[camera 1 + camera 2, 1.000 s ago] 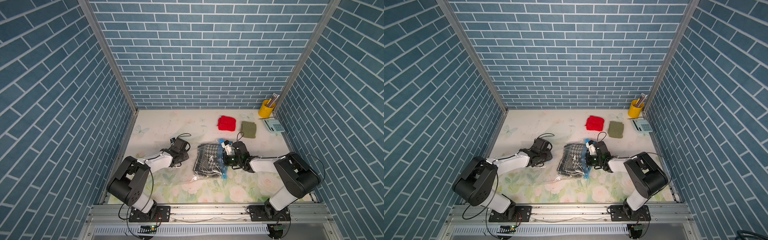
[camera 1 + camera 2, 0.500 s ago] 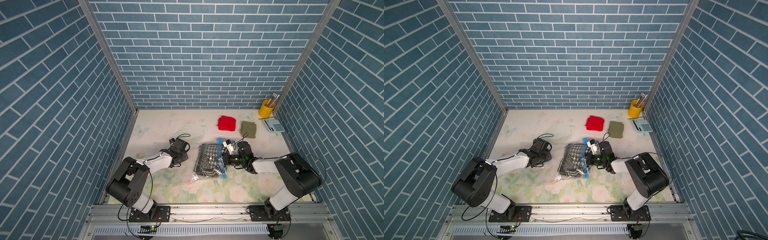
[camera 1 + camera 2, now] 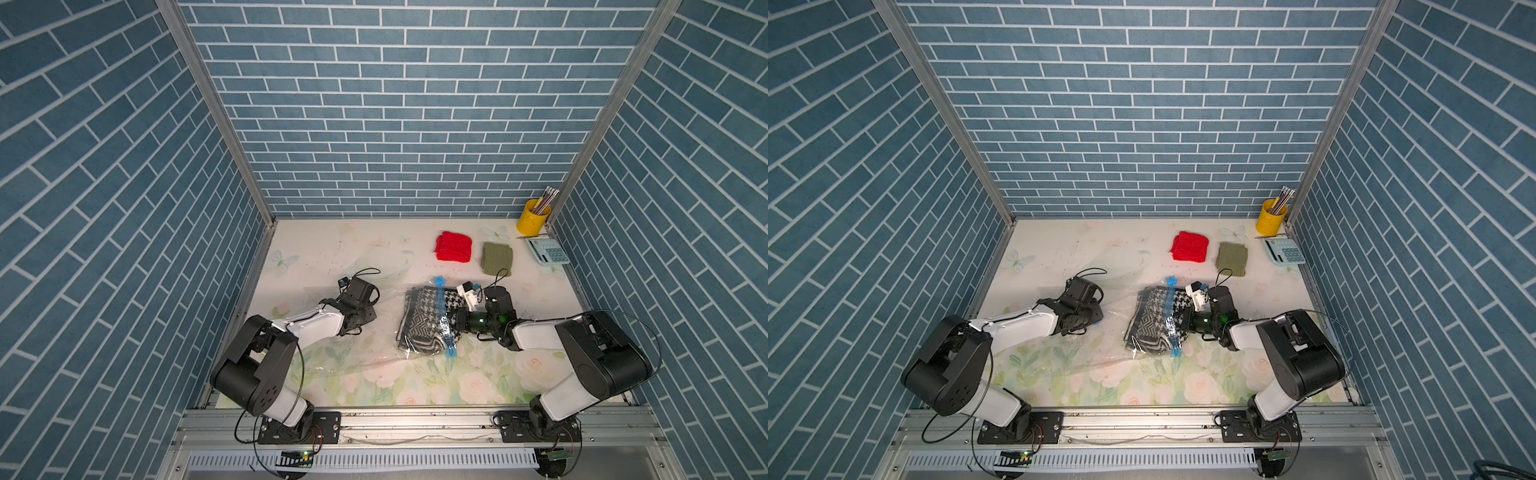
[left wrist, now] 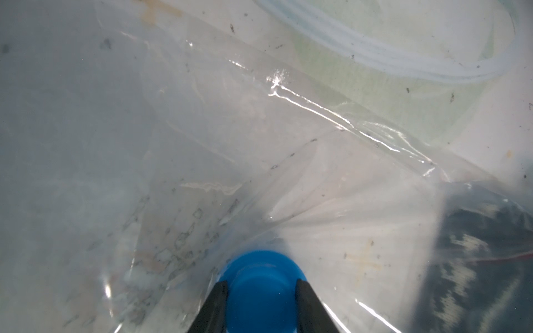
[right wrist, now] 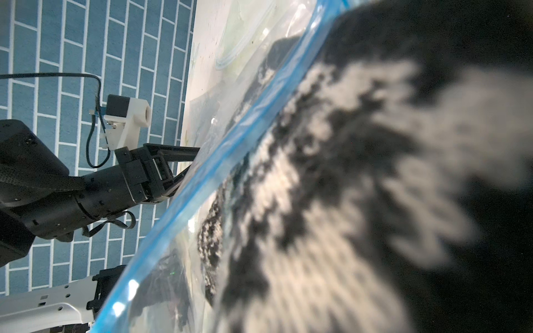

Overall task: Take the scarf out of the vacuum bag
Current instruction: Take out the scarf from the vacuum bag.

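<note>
The right end effector, pinching the scarf, has drawn back: one scarf end now lies past the zip strip, at its side. The rest sits inside the bag; the left end effector pinches its cap.
</note>
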Available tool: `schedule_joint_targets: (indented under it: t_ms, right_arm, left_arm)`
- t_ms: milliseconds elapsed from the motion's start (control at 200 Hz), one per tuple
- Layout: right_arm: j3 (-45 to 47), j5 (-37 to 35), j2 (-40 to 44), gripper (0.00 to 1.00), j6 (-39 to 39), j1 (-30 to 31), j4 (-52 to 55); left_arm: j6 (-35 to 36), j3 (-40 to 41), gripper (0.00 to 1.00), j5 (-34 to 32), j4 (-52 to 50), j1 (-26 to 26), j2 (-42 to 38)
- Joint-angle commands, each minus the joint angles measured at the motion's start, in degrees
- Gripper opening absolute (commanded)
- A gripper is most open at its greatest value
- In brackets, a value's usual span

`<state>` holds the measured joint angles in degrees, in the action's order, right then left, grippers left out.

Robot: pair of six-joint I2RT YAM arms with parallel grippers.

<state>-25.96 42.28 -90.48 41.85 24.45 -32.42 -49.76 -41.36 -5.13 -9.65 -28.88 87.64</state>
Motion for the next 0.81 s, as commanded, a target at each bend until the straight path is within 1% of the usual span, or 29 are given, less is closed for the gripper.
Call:
schedule_joint_targets:
  t_ms: [0, 120, 215, 390, 475, 670, 800]
  right_arm:
    - [-1.58, -0.67, 1.12, 0.0, -2.21, -0.89, 2.57]
    - [-4.1, -1.55, -0.7, 0.0, -5.72, -0.85, 8.19]
    - [-5.8, -0.91, -1.91, 0.0, -8.88, -0.46, 11.78]
    - [-8.12, -2.68, -1.38, 0.0, -14.49, 0.57, 19.12]
    - [-8.5, -2.46, -0.78, 0.0, -15.1, 1.89, 19.78]
    - [-10.09, -2.73, -0.23, 0.0, -17.2, 7.84, 22.76]
    - [-9.58, -2.91, 0.68, 0.0, -17.76, 9.34, 23.53]
  left_arm:
    - [-0.3, 1.2, 0.22, -4.72, -3.54, 0.57, -0.93]
    - [0.15, 0.42, 0.22, -5.38, -4.06, 0.51, -0.8]
    - [0.6, -0.59, 0.22, -6.45, -4.94, 0.58, -0.99]
    - [1.47, -2.22, 0.23, -8.88, -6.51, 0.52, -1.41]
    - [1.66, -2.73, 0.23, -9.7, -6.92, 0.8, -1.18]
    - [2.16, -4.37, 0.23, -10.0, -6.52, 1.82, -0.19]
    - [2.68, -5.39, 0.23, -10.53, -6.53, 2.55, 0.56]
